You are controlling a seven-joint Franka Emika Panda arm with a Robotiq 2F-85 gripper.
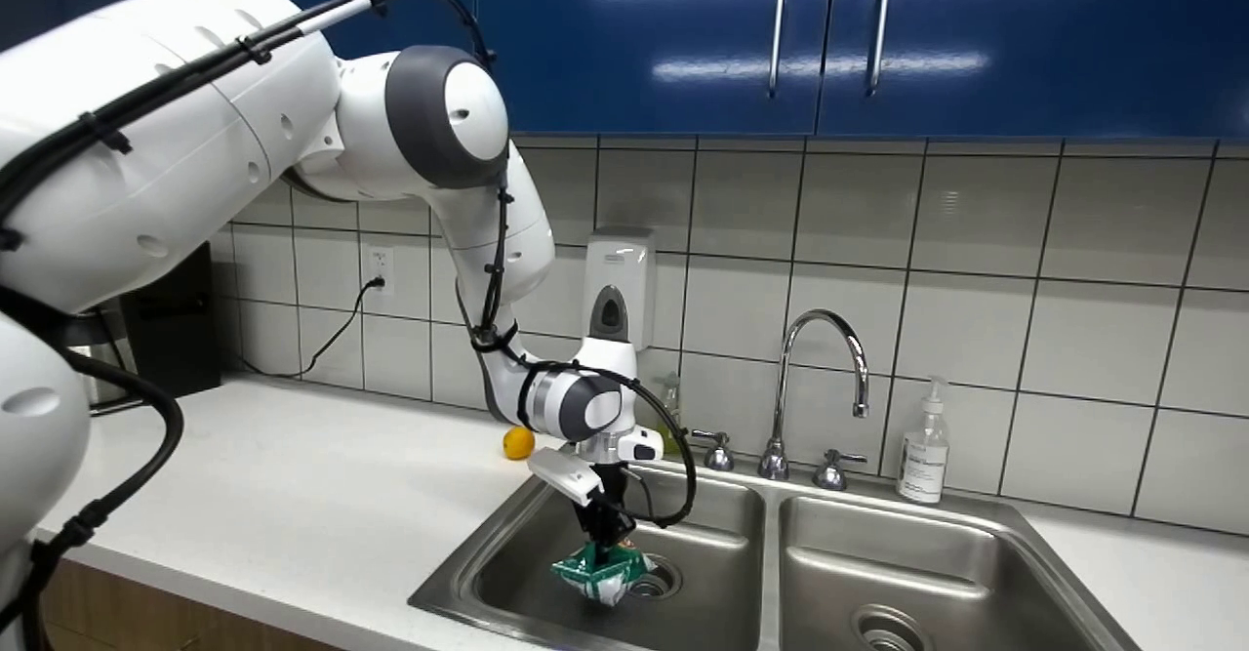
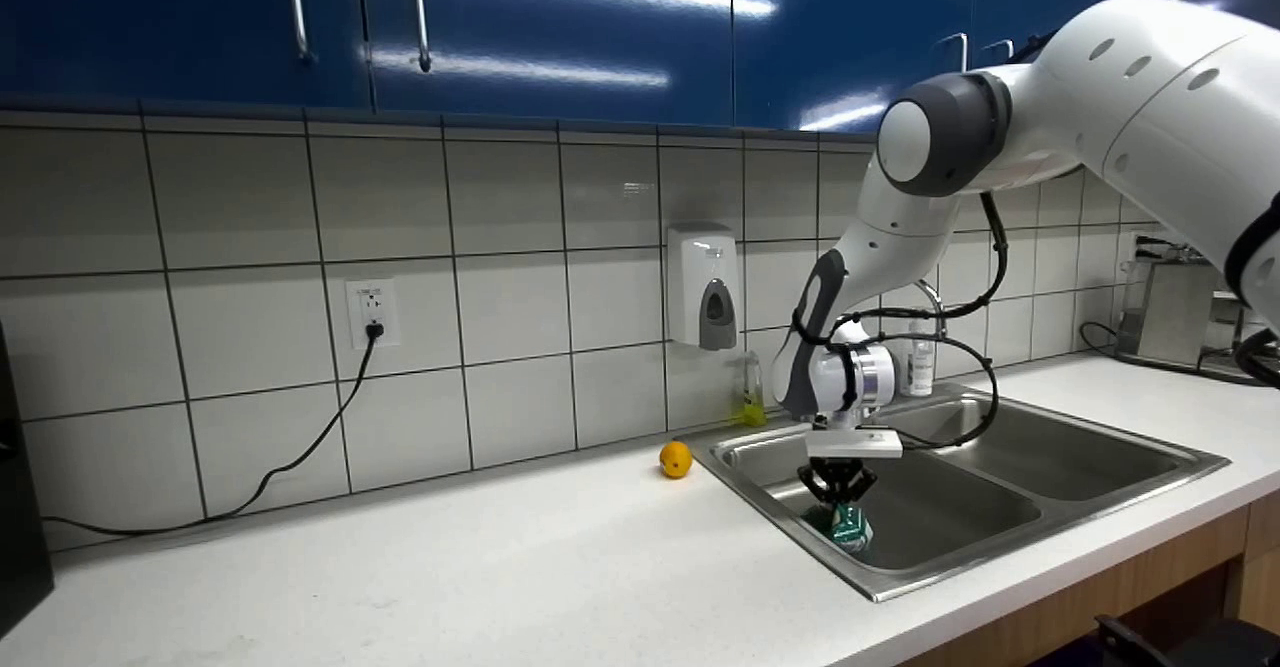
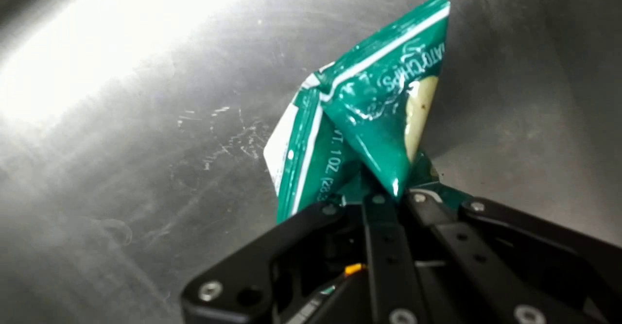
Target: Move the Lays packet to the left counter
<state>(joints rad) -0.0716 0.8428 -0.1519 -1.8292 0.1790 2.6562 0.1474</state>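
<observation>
At sink [image 1: 771, 558]: one hand [image 1: 602, 553] pinching one packet [image 3: 371, 115].

The end effector [image 3: 396, 198] pinches the crumpled green Lays packet [image 3: 363, 112] over scuffed grey metal [image 3: 160, 183].

The packet [image 3: 364, 110] between those matt fingers [image 3: 381, 222] looks glossy, crinkled; the sink [image 3: 194, 183] beneath them, scuffed metal; the counter [image 1: 322, 495] beside them, smooth.

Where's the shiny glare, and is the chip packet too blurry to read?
Both exterior views: white streaks shine on the blue cabinets; wrist view: glare whitens part of the steel sink, but "CHIPS" is readable on the potato chip packet.
</observation>
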